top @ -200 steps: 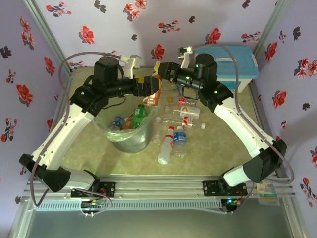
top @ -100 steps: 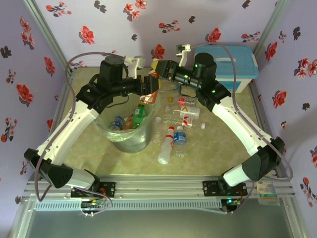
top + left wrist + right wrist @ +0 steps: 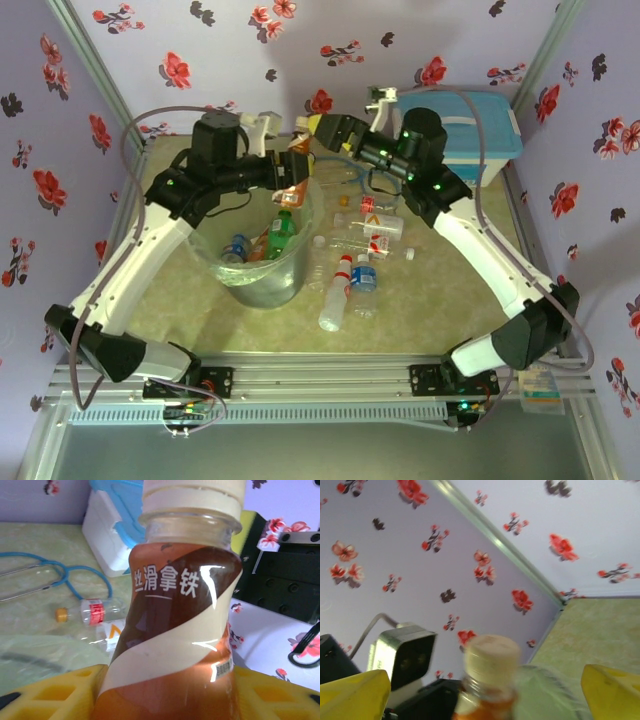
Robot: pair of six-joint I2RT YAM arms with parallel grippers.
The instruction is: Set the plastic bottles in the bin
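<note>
DESK: What has just changed over the bin (image 3: 262, 285)?

PHOTOGRAPHER: A hand-off. The right claw (image 3: 482, 692), clamped a second ago, now stands wide, with its yellow fingers (image 3: 612, 690) well clear of the brown bottle (image 3: 175, 630) on either side. The left claw (image 3: 291, 172), open a second ago, has closed and grips that bottle low on its body, the cap pointing at the right claw.

DESK: Where is the bottle, exactly?

PHOTOGRAPHER: In the air between the two claws, above the bin's far rim — not in yet.

DESK: And the others?

PHOTOGRAPHER: A green bottle (image 3: 281, 228) and a few more lie inside the bin. A cluster of bottles (image 3: 348, 285) waits on the table (image 3: 180, 310) just to its right.

DESK: What does that mean for the job?

PHOTOGRAPHER: My reading is that the drop now belongs to the left arm, which should only need to let go once the bottle is squarely over the opening. The right arm looks free to go back to the cluster. Plenty is left — most of the pile is still outside the bin.
</note>
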